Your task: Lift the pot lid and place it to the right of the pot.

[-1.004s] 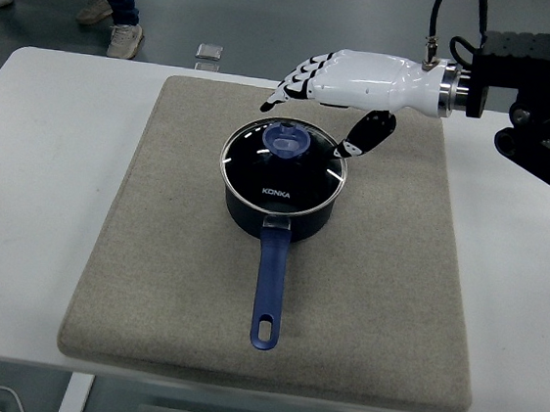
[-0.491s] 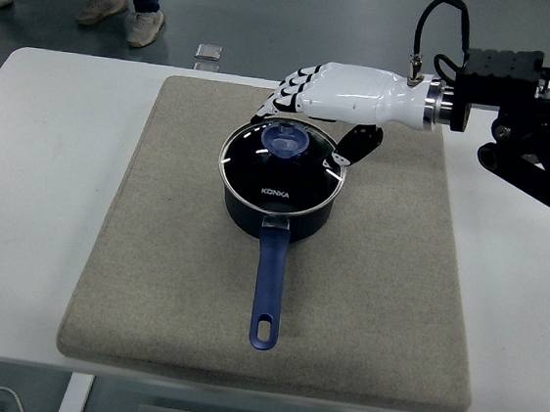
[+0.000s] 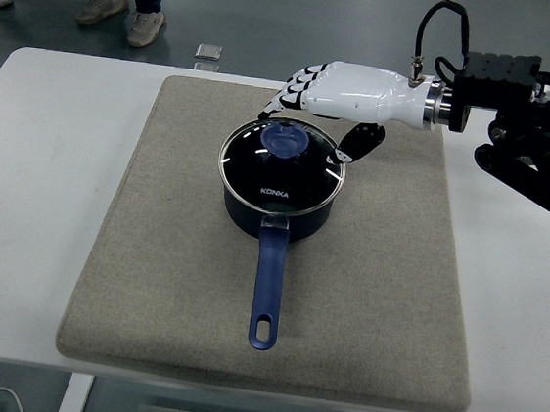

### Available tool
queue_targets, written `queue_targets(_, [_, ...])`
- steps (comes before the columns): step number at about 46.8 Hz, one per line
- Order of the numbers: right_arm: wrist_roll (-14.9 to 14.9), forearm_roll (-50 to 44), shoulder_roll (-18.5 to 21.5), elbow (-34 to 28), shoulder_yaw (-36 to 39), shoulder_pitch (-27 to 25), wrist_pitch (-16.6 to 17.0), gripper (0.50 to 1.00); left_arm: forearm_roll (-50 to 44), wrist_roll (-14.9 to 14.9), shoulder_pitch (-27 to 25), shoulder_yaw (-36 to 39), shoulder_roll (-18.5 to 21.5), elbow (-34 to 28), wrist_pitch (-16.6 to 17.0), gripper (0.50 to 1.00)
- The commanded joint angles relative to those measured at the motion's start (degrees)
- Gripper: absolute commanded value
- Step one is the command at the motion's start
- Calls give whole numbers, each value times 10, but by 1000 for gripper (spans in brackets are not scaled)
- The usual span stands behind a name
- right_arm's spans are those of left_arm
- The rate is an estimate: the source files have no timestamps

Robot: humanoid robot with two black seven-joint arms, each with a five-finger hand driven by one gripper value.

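Head view, items as we find them. Pot (image 3: 277, 201): dark blue, on the grey mat (image 3: 168, 283) on the white counter (image 3: 33, 171), handle toward us. Pot lid (image 3: 282, 164): seated on the pot, not lifted. Right hand (image 3: 351, 91): above the lid's far rim, fingers (image 3: 289, 91) apart and extended, thumb hanging, holding nothing. We judge the grasp, lift and placement all remain. Left arm: not seen.

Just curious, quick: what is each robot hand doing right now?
Right hand: open, fingers spread above the pot lid, holding nothing.
Left hand: not in view.
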Motion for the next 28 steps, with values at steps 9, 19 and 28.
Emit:
queue_targets(9, [0,0,8,-13,-7,-6,-12,891,0,0,0,0,0,0,0,1000])
queue_targets(19, [0,0,8,-15,-8,-9,-12,891,0,0,0,0,0,0,0,1000])
queue_targets(28, [0,-1,13,-14,-9,-12,-12,891,0,0,0,0,0,0,0,1000])
